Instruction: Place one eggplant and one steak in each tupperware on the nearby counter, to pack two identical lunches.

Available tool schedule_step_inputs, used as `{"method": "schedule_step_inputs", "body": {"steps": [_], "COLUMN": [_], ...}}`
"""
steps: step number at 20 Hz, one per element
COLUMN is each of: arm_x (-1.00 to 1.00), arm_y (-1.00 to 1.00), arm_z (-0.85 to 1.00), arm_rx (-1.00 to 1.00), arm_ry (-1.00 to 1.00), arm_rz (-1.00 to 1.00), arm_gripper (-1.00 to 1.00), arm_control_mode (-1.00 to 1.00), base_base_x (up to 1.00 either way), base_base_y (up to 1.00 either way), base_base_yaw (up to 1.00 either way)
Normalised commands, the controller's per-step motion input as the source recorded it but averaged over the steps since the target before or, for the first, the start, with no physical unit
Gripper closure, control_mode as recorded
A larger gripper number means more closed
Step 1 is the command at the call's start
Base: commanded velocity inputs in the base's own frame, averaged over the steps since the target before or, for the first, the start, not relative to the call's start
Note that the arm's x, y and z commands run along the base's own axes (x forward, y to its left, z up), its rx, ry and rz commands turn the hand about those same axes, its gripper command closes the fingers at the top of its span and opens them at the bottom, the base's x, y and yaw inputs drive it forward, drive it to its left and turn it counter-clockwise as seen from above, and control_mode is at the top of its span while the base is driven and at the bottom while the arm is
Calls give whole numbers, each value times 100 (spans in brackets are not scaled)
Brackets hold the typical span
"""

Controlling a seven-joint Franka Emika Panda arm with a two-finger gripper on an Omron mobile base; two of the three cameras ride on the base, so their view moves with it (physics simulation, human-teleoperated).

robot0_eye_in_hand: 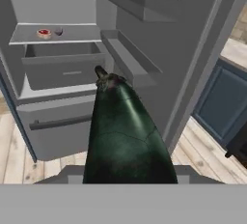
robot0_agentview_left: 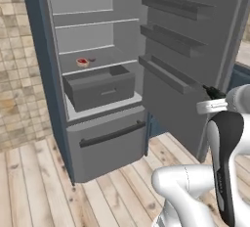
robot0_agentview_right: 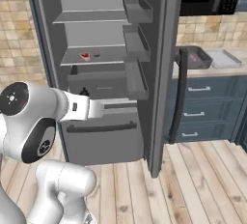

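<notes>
While clamped in the gripper [robot0_eye_in_hand: 128, 182] and jutting straight ahead of it toward the open fridge [robot0_agentview_left: 97, 74], the eggplant [robot0_eye_in_hand: 123, 131] looks glossy, likely slippery. Probably firm, moderately heavy; best held mid-body.

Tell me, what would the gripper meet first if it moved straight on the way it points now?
Probably the open fridge door with its shelves; the held eggplant aims toward it. Depth is unclear, so the drawer is also possible.
</notes>
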Motion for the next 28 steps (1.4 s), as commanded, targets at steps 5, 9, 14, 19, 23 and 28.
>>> {"method": "schedule_step_inputs", "body": {"steps": [5, 9, 14, 19, 23, 28], "arm_x": [0, 0, 0, 0, 0, 0], "arm_y": [0, 0, 0, 0, 0, 0], "arm_z": [0, 0, 0, 0, 0, 0], "arm_rx": [0, 0, 0, 0, 0, 0], "arm_ry": [0, 0, 0, 0, 0, 0], "arm_rz": [0, 0, 0, 0, 0, 0], "arm_gripper": [100, 100, 100, 100, 100, 100], "arm_control_mode": [100, 100, 100, 100, 100, 100], "base_base_x": [-73, -55, -16, 0, -27, -24], "base_base_y": [9, 1, -26, -54, -54, -56], "base_base_yaw": [-10, -5, -5, -6, -3, -4]}}
